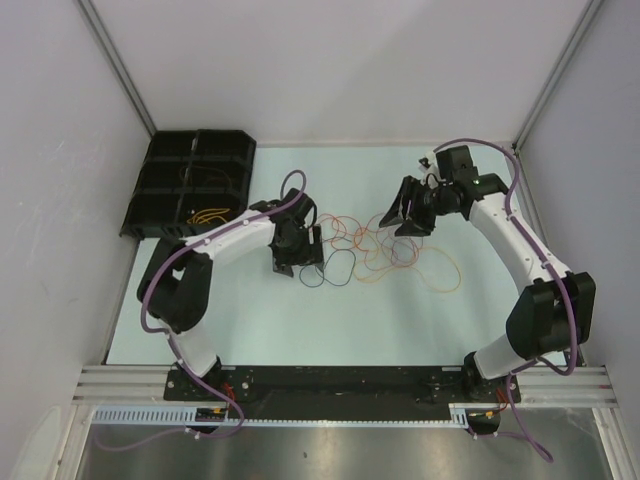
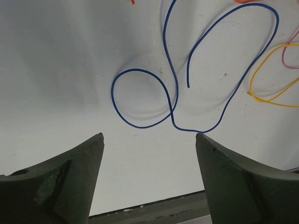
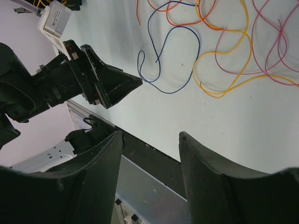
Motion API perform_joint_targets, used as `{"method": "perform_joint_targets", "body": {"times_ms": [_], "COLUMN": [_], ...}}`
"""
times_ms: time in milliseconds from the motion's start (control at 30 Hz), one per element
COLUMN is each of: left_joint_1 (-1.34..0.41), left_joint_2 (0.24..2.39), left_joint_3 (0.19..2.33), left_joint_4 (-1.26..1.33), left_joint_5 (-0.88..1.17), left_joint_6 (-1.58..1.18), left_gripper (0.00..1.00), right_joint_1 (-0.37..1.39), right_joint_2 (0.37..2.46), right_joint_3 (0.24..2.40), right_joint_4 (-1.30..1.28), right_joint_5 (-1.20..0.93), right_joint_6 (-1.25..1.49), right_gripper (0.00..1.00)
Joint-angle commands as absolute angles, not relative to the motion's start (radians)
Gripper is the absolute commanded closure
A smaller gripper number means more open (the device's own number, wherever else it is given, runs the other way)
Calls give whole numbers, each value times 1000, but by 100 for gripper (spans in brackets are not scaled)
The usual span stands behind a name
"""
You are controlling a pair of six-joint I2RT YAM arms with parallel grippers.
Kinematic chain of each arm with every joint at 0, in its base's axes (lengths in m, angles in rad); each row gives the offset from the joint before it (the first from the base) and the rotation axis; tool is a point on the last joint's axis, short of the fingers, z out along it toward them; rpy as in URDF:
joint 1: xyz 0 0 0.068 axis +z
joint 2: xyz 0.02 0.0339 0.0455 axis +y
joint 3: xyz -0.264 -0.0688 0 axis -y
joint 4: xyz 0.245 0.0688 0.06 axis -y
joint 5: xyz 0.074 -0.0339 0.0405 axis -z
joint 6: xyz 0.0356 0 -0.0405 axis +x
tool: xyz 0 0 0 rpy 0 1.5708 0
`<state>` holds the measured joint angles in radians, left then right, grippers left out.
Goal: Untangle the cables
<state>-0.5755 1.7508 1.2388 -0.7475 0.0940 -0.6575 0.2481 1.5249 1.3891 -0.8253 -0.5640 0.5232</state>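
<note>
At the left, my left fingers (image 2: 70,177) stand wide and empty, low over the blue cable (image 2: 112,93), which loops on the bench (image 1: 300,320) beside the other cables (image 1: 385,250) tangled in the middle; if I close beside the wire, I catch nothing or push its loop into them. At the right, the right fingers (image 3: 215,182) hang apart and empty; two arms pulling one strand could tighten a knot

The cables (image 1: 385,250) lie on the table (image 1: 350,325), right of the crate (image 1: 195,141).
</note>
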Motion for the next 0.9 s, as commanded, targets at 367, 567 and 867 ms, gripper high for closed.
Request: {"method": "perform_joint_targets", "body": {"times_ms": [367, 567, 867], "left_joint_1": [-632, -635, -635], "left_joint_2": [1827, 1839, 1887], "left_joint_3": [1229, 1183, 1192], "left_joint_4": [-793, -739, -693], "left_joint_5": [98, 95, 49], "left_joint_6": [-879, -923, -931], "left_gripper": [18, 26, 46], "right_joint_1": [249, 249, 241], "right_joint_2": [1479, 1451, 1417], "right_joint_3": [1312, 1282, 1253], "right_joint_4": [-802, -801, -802], "right_joint_5": [-598, -603, -601], "right_joint_6": [514, 505, 497], "right_gripper": [44, 44, 44]}}
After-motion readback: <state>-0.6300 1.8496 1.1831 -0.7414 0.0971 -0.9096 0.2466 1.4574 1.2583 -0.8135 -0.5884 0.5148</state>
